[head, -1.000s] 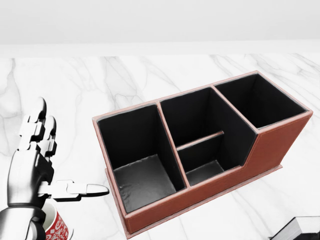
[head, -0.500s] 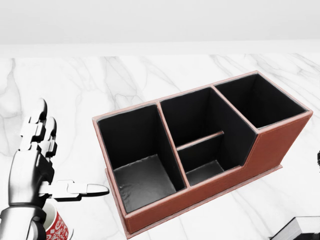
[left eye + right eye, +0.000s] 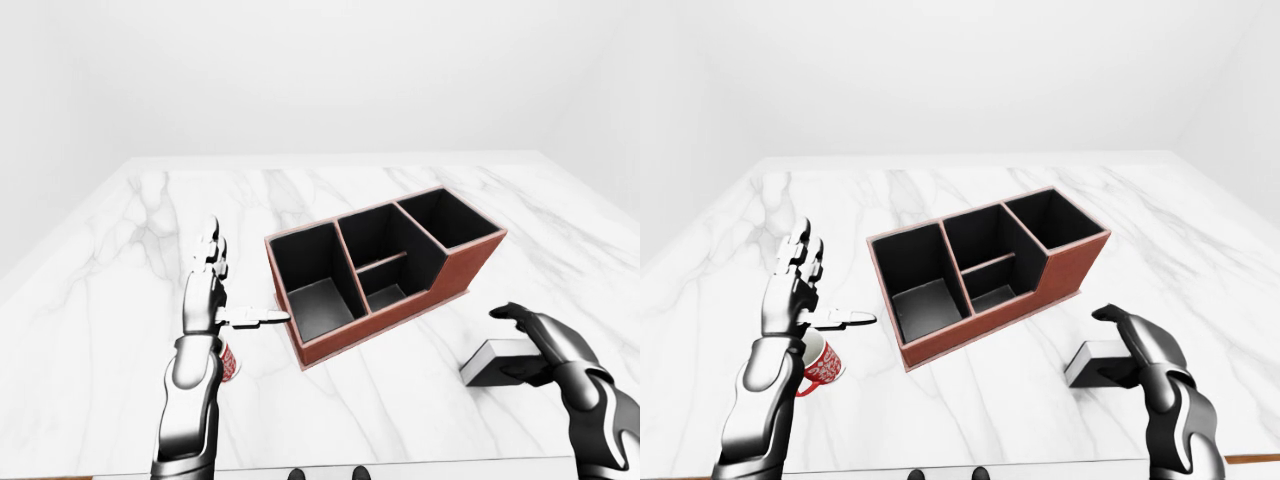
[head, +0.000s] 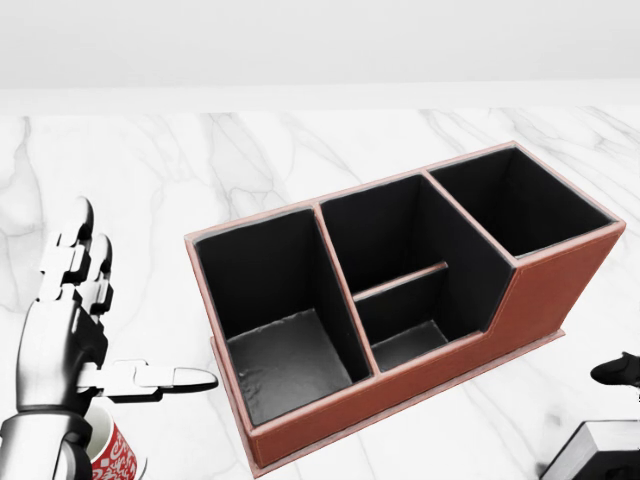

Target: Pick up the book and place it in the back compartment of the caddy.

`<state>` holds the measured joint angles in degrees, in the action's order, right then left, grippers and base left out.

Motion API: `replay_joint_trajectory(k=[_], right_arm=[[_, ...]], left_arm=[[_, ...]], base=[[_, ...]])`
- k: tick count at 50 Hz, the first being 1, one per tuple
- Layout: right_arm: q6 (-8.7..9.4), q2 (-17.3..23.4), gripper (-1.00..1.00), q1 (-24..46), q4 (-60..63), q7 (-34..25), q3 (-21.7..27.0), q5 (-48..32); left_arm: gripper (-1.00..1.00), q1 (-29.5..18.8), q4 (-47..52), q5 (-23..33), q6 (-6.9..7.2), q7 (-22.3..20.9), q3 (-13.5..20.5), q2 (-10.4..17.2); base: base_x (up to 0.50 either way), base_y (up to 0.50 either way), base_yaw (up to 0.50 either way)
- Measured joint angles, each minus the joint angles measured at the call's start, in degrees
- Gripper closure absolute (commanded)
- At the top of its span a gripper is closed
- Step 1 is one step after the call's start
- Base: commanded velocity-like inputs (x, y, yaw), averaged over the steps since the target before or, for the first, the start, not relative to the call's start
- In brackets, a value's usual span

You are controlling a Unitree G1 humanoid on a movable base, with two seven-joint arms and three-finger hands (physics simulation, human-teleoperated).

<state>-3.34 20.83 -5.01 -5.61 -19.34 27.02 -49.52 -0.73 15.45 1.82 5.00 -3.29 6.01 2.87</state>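
White marble table (image 3: pixel 120 260) (grey-veined), plain white walls (image 3: pixel 300 70), soft even light

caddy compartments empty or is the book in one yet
Empty: every caddy compartment shows bare dark lining; the book lies on the table.

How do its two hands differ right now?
The left hand stands upright, fingers straight, thumb pointing at the caddy, above a red mug. The right hand curls open over the book, not yet gripping. Both are silver and empty.

White marble table (image 3: pixel 420 420) holds caddy (image 3: pixel 470 268), book (image 3: pixel 1090 362) (and red mug (image 3: pixel 823 364)).
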Motion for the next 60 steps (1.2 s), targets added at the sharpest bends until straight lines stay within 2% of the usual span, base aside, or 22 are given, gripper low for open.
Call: replay_joint_trajectory(k=[5, 11, 23, 30, 45, 60], right_arm=[[-0.82, 0.3, 1.00, -0.1, 0.0, 0.6, 0.6, -1.5], [-0.93, 0.0, 1.00, -0.4, -0.3, 0.0, 0.4, -1.7], [0.12, -0.7, 1.00, -0.5, 1.6, -1.2, 0.6, -1.8], [1.25, -1.4, 1.00, -0.6, 4.8, -2.7, 1.3, -1.6], [5.07, -2.3, 1.00, 0.5, 14.1, -8.0, 2.9, 0.5], [8.34, -1.8, 1.00, 3.8, 21.6, -13.1, 1.7, -0.2]], left_arm=[[-1.00, 0.0, 0.0, 0.0, 0.00, 0.0, 0.0, 0.0], [-1.00, 0.0, 0.0, 0.0, 0.00, 0.0, 0.1, 0.0], [-1.00, 0.0, -0.2, 0.1, 0.00, 0.0, 0.0, 0.0], [-1.00, 0.0, -0.1, 0.1, 0.00, 0.0, 0.0, 0.0], [-1.00, 0.0, -0.9, 0.2, 0.00, 0.1, -0.2, 0.0], [-1.00, 0.0, -1.5, 0.4, 0.00, 0.1, -0.4, -0.1]], base=[[0.00, 0.00, 0.00], [0.00, 0.00, 0.00], [0.00, 0.00, 0.00], [0.00, 0.00, 0.00], [0.00, 0.00, 0.00], [0.00, 0.00, 0.00]])
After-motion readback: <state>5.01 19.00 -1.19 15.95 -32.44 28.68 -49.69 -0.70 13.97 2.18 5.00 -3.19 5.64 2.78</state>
